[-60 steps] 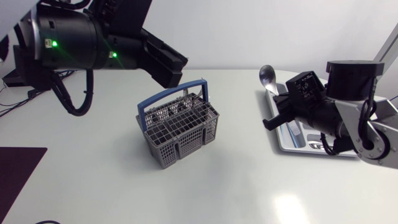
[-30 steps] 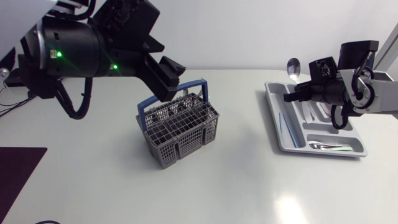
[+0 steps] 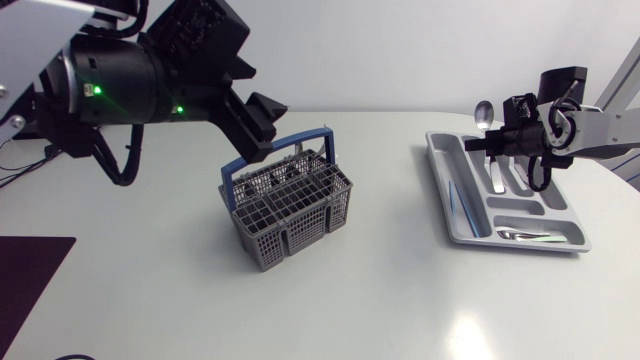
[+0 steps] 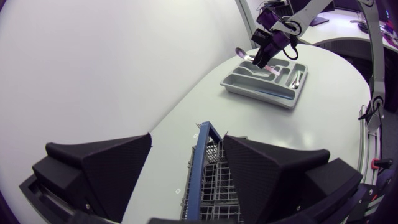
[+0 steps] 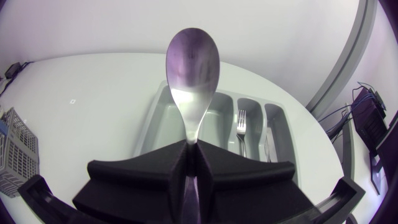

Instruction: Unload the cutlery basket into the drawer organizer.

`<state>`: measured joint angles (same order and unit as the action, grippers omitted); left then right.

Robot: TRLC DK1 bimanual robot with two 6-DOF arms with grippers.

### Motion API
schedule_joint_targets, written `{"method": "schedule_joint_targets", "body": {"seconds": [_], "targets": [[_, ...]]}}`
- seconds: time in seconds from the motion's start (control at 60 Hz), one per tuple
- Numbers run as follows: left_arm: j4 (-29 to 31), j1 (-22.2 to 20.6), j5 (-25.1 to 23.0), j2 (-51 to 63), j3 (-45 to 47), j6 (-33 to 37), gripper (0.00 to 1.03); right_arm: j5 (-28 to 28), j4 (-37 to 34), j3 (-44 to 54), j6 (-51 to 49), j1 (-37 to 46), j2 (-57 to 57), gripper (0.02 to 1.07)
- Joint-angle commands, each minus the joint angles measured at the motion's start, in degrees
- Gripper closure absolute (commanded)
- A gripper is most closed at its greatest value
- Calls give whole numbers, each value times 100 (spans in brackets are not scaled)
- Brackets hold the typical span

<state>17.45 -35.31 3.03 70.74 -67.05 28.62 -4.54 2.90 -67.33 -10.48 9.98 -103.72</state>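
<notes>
The grey cutlery basket (image 3: 285, 207) with its blue handle (image 3: 277, 152) stands mid-table. My left gripper (image 3: 272, 128) hangs open just above the handle; in the left wrist view the handle (image 4: 198, 163) lies below the gap of the left gripper (image 4: 188, 146). The grey drawer organizer (image 3: 452, 222) lies at the right and holds some cutlery. My right gripper (image 3: 500, 141) hovers over its far end, shut on a spoon (image 3: 484, 110) whose bowl points up. In the right wrist view the spoon (image 5: 193, 62) rises from the right gripper (image 5: 193, 158) over the organizer (image 5: 158, 118), with a fork (image 5: 241, 124) in one slot.
The basket (image 5: 15, 152) shows far to the side of the right gripper. In the left wrist view the organizer (image 4: 258, 92) and my right gripper (image 4: 266, 48) lie far ahead, across bare white table. A dark mat (image 3: 25, 280) sits at the table's left edge.
My left gripper has opened and come down slightly toward the basket handle. My right arm has carried the spoon to the right and back, over the organizer's far end.
</notes>
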Motion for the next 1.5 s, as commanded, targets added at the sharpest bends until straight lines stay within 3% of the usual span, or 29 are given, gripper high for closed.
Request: {"method": "schedule_joint_targets", "body": {"seconds": [0.0,0.417,0.75,0.783,0.967,1.017,1.483], "targets": [[-67,94,-65,-16,139,179,10,-12,-87,-351,222,127,-324,95],[-67,464,-522,63,183,205,10,5,-571,-1828,565,338,-1783,95],[-58,472,-593,19,280,267,10,111,-711,-2162,609,382,-2319,93],[-58,472,-593,19,289,276,10,120,-711,-2153,609,382,-2328,92],[-40,472,-610,-43,324,346,10,137,-711,-1924,609,365,-2073,51],[-23,472,-619,-60,324,363,10,172,-703,-1819,591,347,-1932,44],[241,745,-769,-473,579,539,10,-74,-624,18,213,-128,414,41]]}}
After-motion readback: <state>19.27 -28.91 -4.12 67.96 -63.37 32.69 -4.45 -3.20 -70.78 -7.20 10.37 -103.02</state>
